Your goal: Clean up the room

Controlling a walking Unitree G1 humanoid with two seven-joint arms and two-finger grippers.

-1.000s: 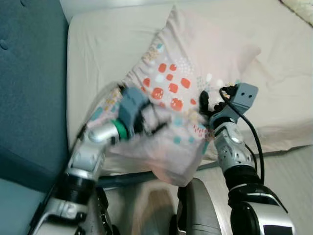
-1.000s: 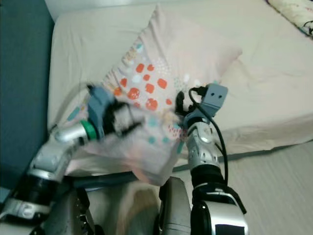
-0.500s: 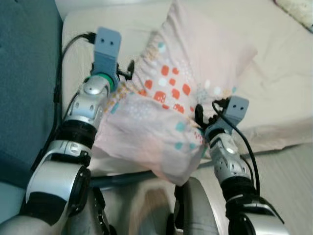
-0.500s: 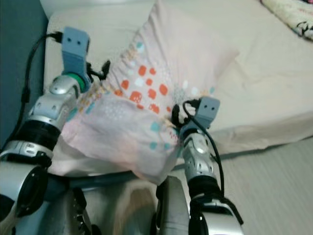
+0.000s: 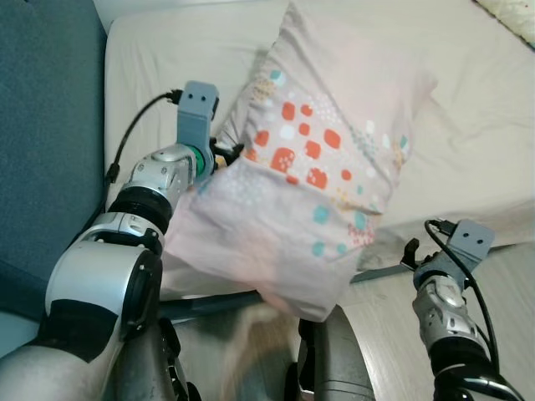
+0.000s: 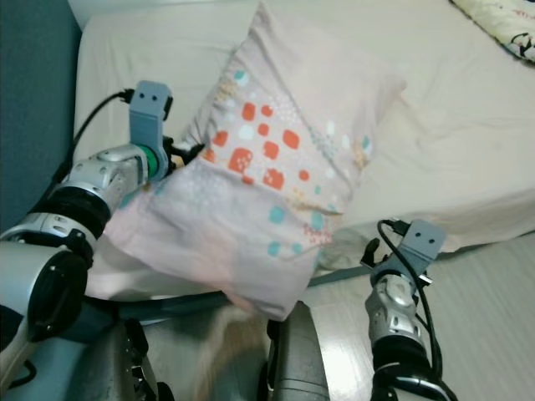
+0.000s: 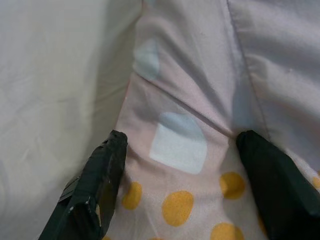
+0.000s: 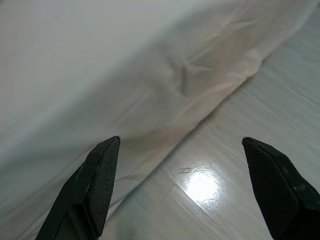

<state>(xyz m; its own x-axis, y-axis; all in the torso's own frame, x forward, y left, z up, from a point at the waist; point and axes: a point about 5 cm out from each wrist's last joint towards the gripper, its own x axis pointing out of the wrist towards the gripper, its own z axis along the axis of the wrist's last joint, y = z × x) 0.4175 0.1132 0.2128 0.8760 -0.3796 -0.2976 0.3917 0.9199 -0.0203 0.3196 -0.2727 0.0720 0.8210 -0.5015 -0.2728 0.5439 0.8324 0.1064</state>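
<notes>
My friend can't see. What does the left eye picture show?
A big pink pillow with orange, blue and white spots lies tilted on a cream bed. The robot's left tool is at the pillow's side edge. The right tool is low, apart from the pillow, near the bed's edge and the wooden floor.

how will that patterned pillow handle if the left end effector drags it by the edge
Probably floppy: the pillow sags over the bed edge and creases where the left end effector straddles its cloth. It looks puffy, so likely light. The loose cover may stretch or slip before the filling follows.
</notes>
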